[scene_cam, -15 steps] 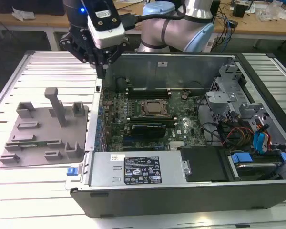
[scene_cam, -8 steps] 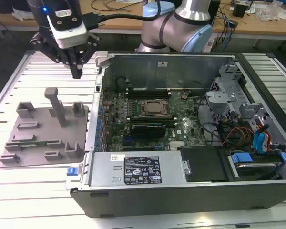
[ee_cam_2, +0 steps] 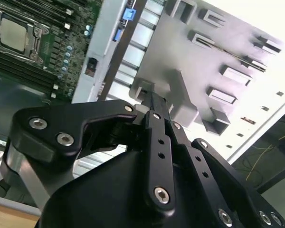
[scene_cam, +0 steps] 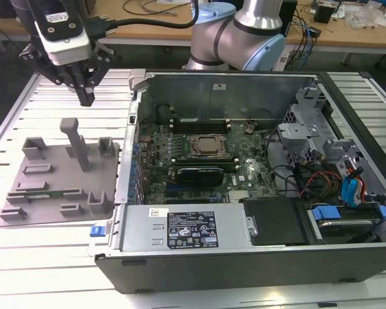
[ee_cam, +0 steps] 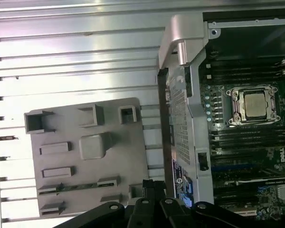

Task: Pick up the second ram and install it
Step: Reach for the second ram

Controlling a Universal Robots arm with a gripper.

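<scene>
The second ram (scene_cam: 33,188) is a thin green stick lying in a long slot of the grey holder tray (scene_cam: 51,161), toward the tray's front on the exterior view's left. In both wrist views the ram (ee_cam: 73,186) (ee_cam_2: 230,49) shows as a narrow dark strip on the tray (ee_cam: 123,156) (ee_cam_2: 194,71). My gripper (scene_cam: 86,100) hangs above the tray's far side, fingers pointing down and pressed together with nothing between them. It is well clear of the ram. The fingertips (ee_cam_2: 154,102) (ee_cam: 149,183) also sit closed in both wrist views.
An open computer case (scene_cam: 180,232) lies on the exterior view's right of the tray, with the motherboard and CPU socket (scene_cam: 209,145) (ee_cam: 254,104) (ee_cam_2: 12,33) exposed. A tall grey peg (scene_cam: 77,141) rises from the tray just below the gripper. Ribbed metal table (scene_cam: 51,257) surrounds both.
</scene>
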